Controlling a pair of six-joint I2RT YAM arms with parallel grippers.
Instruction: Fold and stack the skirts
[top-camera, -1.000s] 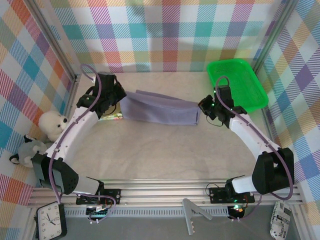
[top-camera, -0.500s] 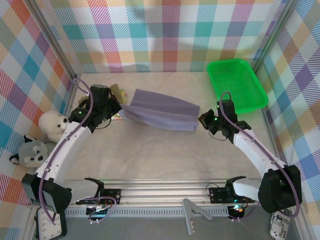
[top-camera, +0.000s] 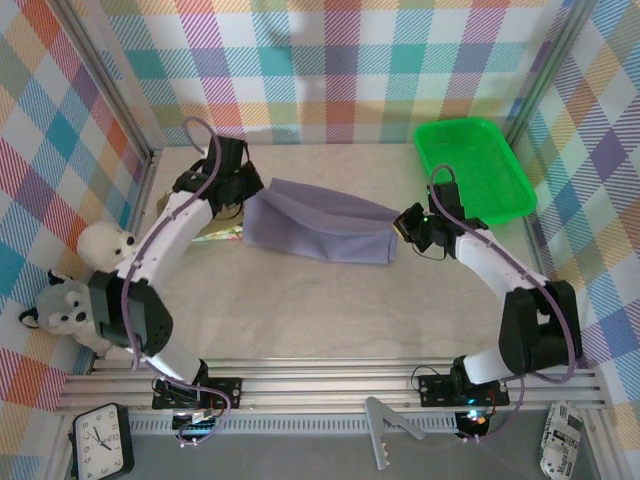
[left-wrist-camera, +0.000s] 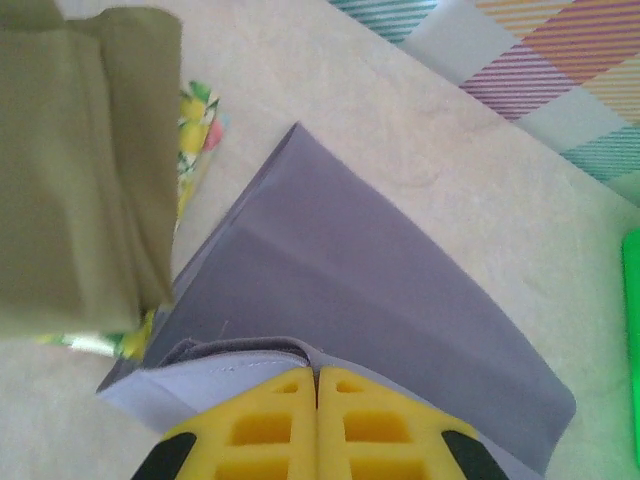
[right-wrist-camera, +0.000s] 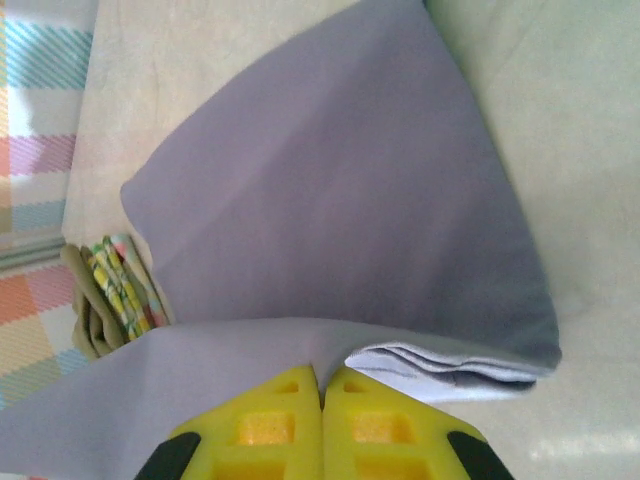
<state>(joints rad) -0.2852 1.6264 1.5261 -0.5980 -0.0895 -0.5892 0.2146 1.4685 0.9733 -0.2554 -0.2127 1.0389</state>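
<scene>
1. The left hand (left-wrist-camera: 317, 372) was clenched on one short end of the lavender skirt (top-camera: 320, 225), the end farthest from the green tray (top-camera: 470, 175); cloth was pinched between its closed yellow fingers.
2. The right hand (right-wrist-camera: 322, 372) was clenched on the skirt's other end, near the tray's near left corner, with a layer of cloth draped over its fingers.
3. Over the last second the left hand had swung out away from the tray and toward the arm bases, then come back toward the rear wall. The end it held had sunk and turned with it, while the right hand had also sunk and turned.
4. The skirt now hung doubled over above the table (top-camera: 300, 310), stretched between the two hands to the left of the tray, its layers fairly flat.
5. This looked like tensioning and squaring of a fold rather than a finished one, since neither hand had let go.
6. The olive skirt (left-wrist-camera: 70, 170) and a floral skirt (left-wrist-camera: 195, 130) sat folded beyond the left hand, on the side away from the tray. The lavender one had probably yet to join that stack.
</scene>
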